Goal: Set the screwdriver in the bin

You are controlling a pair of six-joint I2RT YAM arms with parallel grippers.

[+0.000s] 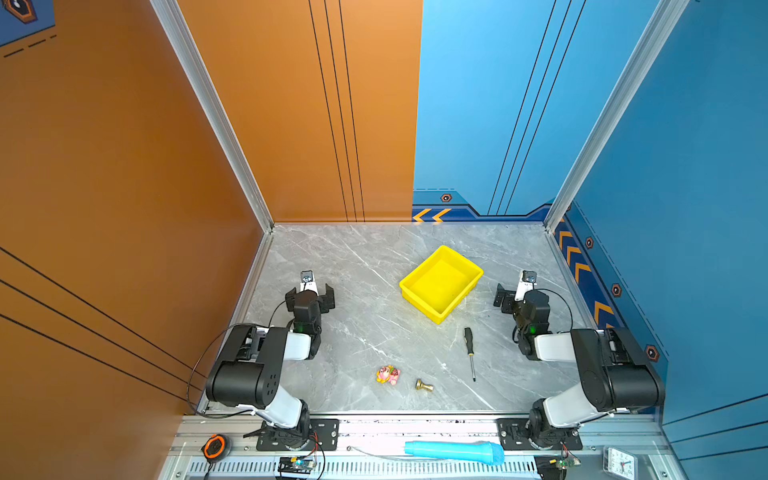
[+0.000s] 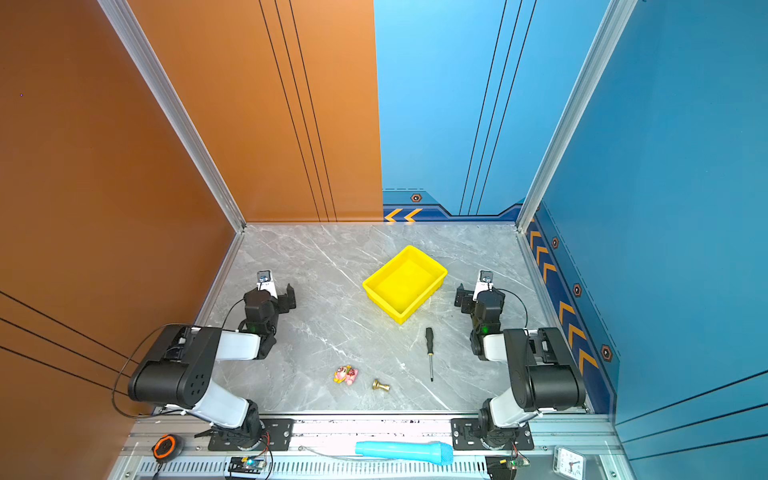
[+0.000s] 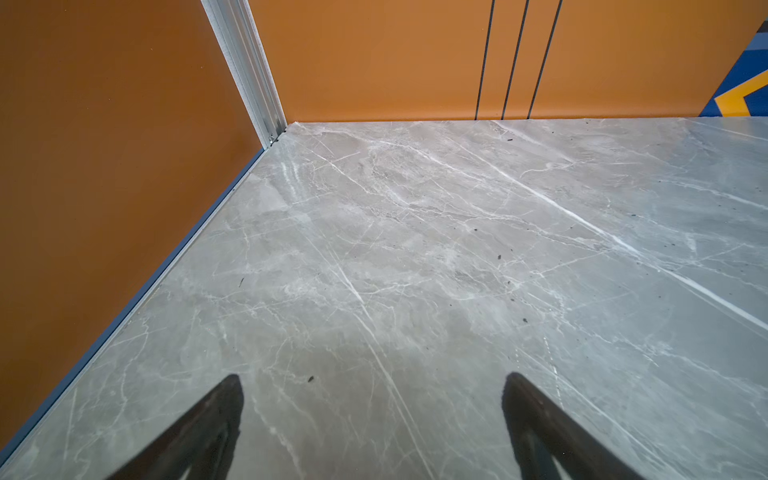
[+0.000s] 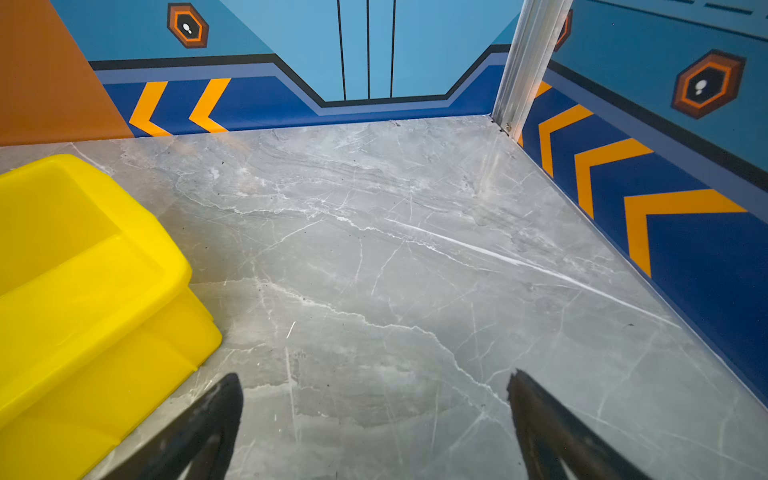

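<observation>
Screwdriver (image 1: 470,353) lies flat on the grey marble tabletop (image 1: 365,266) at about five o'clock from the yellow bin (image 1: 440,282), near its closest corner but not touching it, handle toward twelve and tip toward six. My left gripper (image 3: 372,377) and right gripper (image 4: 376,374) both stand spread wide with nothing between the fingers, and the bin is bare inside. By my judgement nothing is done yet: reaching, grasping, carrying and dropping all lie ahead.

From here I read the bin (image 1: 419,306) as smooth, glossy yellow plastic on a polished grey marble-look tabletop (image 1: 353,332), while the screwdriver (image 1: 470,353) at its five o'clock has a black plastic-looking handle and bright metal shaft.
</observation>
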